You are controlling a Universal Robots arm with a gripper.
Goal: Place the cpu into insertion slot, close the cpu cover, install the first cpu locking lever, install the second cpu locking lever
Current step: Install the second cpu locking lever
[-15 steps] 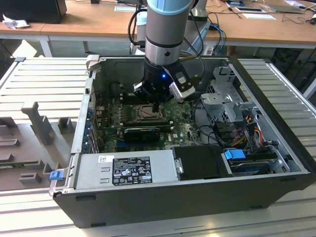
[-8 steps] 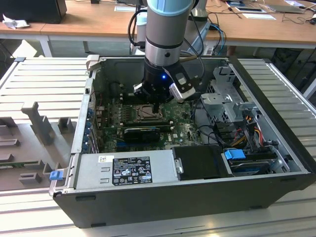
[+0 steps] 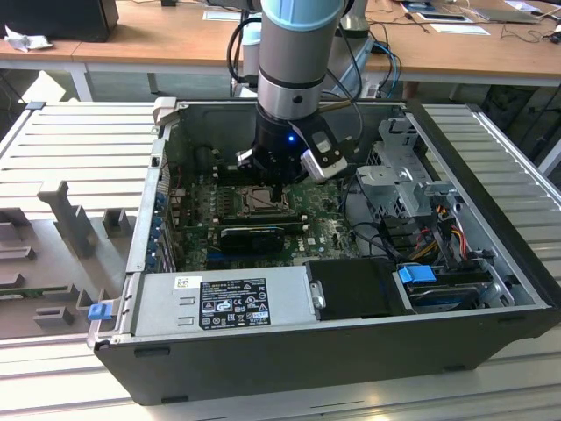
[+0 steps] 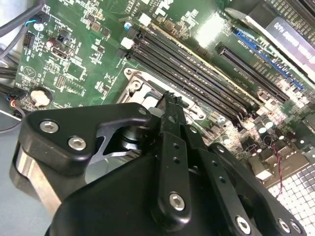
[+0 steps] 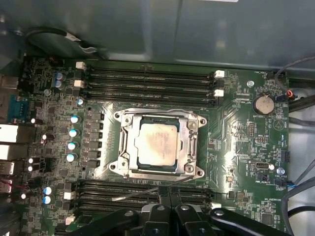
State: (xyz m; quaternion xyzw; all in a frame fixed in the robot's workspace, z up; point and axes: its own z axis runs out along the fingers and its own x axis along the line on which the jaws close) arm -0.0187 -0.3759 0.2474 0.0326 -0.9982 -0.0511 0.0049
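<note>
The cpu (image 5: pixel 156 144), a pale square chip, lies in the insertion slot (image 3: pixel 260 202) on the green motherboard. The cpu cover (image 5: pixel 129 142), a metal frame with a square window, lies flat over it. A thin silver locking lever (image 5: pixel 138 194) sticks out slantwise from the socket's edge over the memory slots. My gripper (image 5: pixel 170 191) is shut, fingers pressed together with nothing showing between them, its tips right beside that lever. In the second wrist view the gripper (image 4: pixel 170 101) hangs over the socket's edge; in the exterior view the gripper (image 3: pixel 276 191) stands upright just above the socket.
Long black memory slots (image 5: pixel 147 81) flank the socket on both sides. A black expansion card (image 3: pixel 252 234) sits beside it. The power supply (image 3: pixel 223 303), drive cage (image 3: pixel 408 171) and loose cables (image 3: pixel 429 232) crowd the case. The case walls (image 3: pixel 145 210) hem in the board.
</note>
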